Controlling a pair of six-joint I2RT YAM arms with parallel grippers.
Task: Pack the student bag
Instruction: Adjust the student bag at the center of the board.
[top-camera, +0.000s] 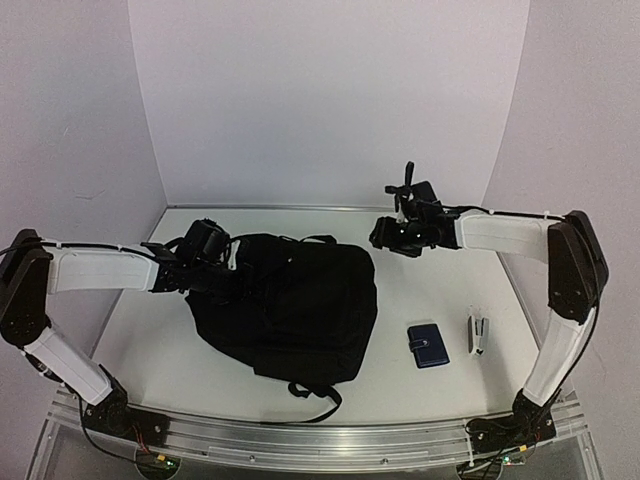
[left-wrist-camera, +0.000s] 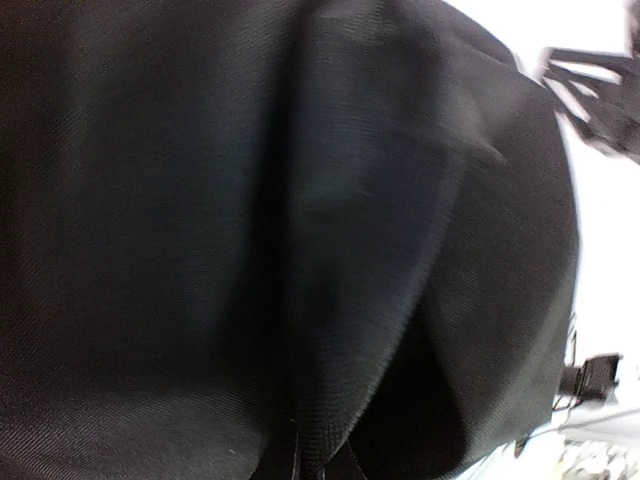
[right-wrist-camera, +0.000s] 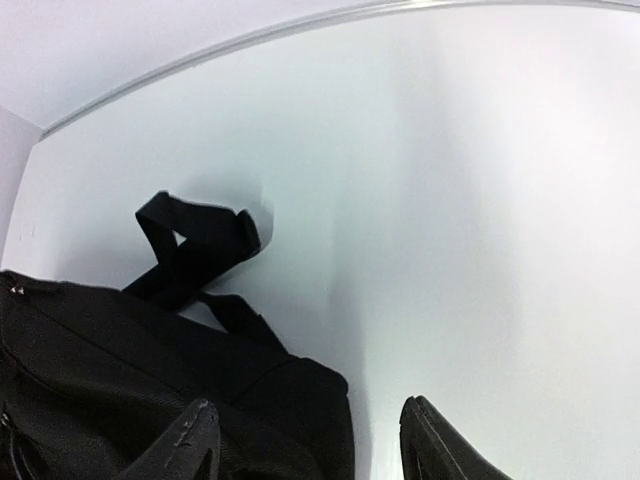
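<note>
Right claw (right-wrist-camera: 305, 425) gapes wide, empty, by the far right corner of the bag (top-camera: 300, 310); left claw (top-camera: 228, 272) is pinched closed at its left edge, black fabric filling its view.

my two arms, elbows out wide, forearms reaching in toward each other.
my left arm (top-camera: 95, 268) rises from its base to a bent elbow at my far left, then its forearm lies level and points right; my left gripper (top-camera: 232, 272) at its tip has its jaws pressed together. my right arm (top-camera: 505, 232) mirrors it, forearm level and pointing left; my right gripper (top-camera: 385, 236) holds its two dark fingers (right-wrist-camera: 190, 445) spread apart.
</note>
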